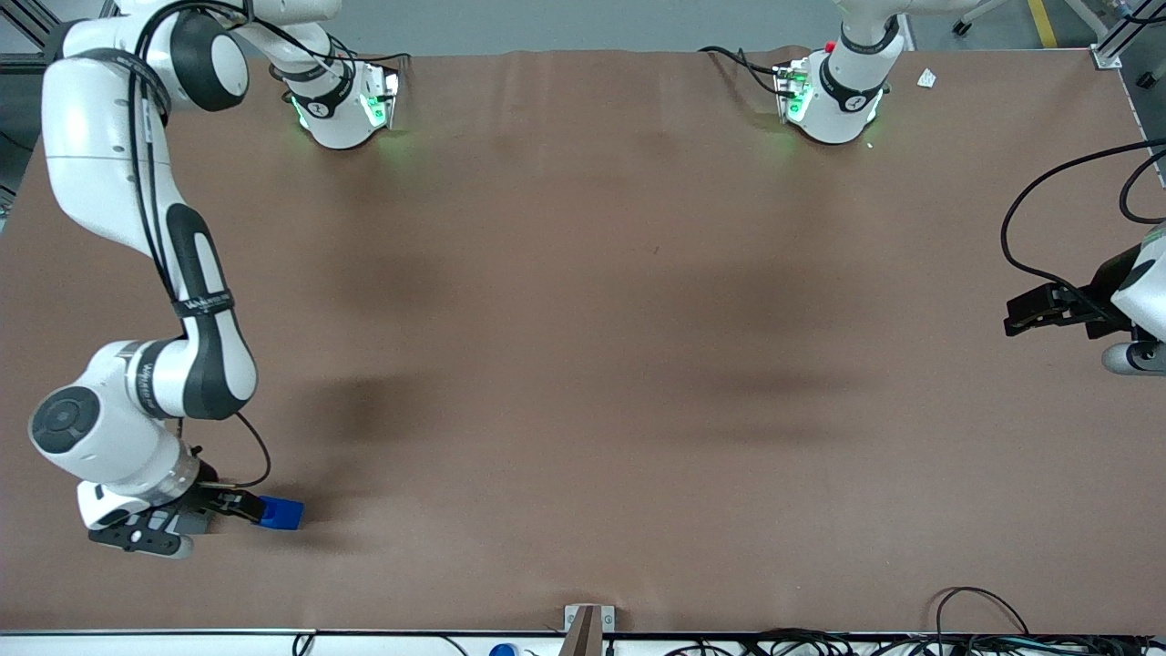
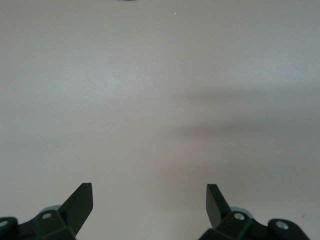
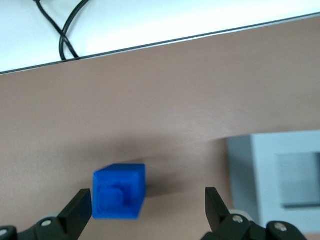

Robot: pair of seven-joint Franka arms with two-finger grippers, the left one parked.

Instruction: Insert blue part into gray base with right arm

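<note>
1. Reaching for the pick: the right arm (image 1: 146, 273) hangs low at its own end of the table, near the front edge, and its gripper (image 3: 148, 206) is spread wide, grasping nothing.
2. The blue part (image 3: 120, 191) rests on the brown table (image 1: 583, 319), well below the fingers, off-centre between the two.
3. The gray base (image 3: 280, 175) sits just beside it; its square recess is empty.
4. Next, likely: centre over the part, then clamp.

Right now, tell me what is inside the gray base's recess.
The gray base shows a square recess with nothing in it. The blue part lies apart from it on the table, below the open fingers of the right arm's gripper. Part of the base is cut off.
</note>
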